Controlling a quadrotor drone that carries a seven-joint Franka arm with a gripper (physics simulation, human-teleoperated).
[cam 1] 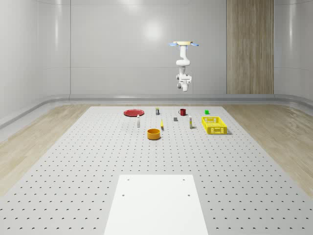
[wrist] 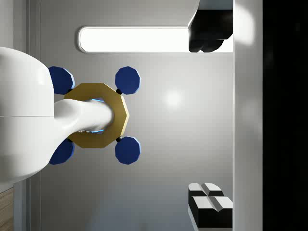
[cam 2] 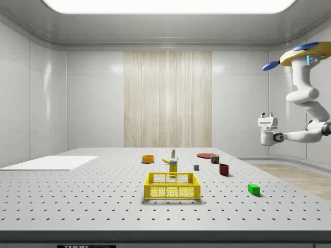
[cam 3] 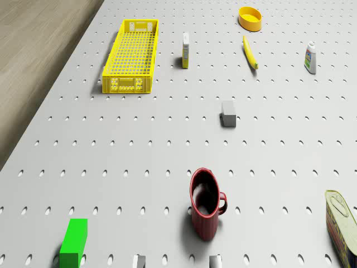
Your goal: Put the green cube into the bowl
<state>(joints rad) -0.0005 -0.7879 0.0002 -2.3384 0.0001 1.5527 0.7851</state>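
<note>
The green cube (cam 1: 207, 112) (cam 2: 253, 189) (cam 3: 74, 242) lies on the perforated table near its far edge, on the whole-scene view's right. The orange bowl (cam 1: 154, 133) (cam 2: 148, 159) (cam 3: 250, 18) stands nearer the table's middle, well apart from the cube. My drone (cam 1: 183, 44) (cam 2: 305, 54) hovers high just beyond the table's far end, behind the red mug. The arm hangs folded beneath it with the gripper (cam 1: 184, 73) (cam 2: 267, 114) (wrist: 209, 120) pointing upward, far above the cube. Its dark fingers (wrist: 207, 33) stand wide apart and empty, so it is open.
A yellow crate (cam 1: 214, 125) (cam 3: 131, 56) sits near the cube. Around the bowl stand a red mug (cam 1: 182, 111) (cam 3: 205, 204), grey block (cam 3: 228, 113), banana (cam 3: 250, 52), small box (cam 3: 186, 50), bottle (cam 3: 310, 58), can (cam 3: 343, 223) and red plate (cam 1: 133, 112). A white sheet (cam 1: 156, 205) covers the near table.
</note>
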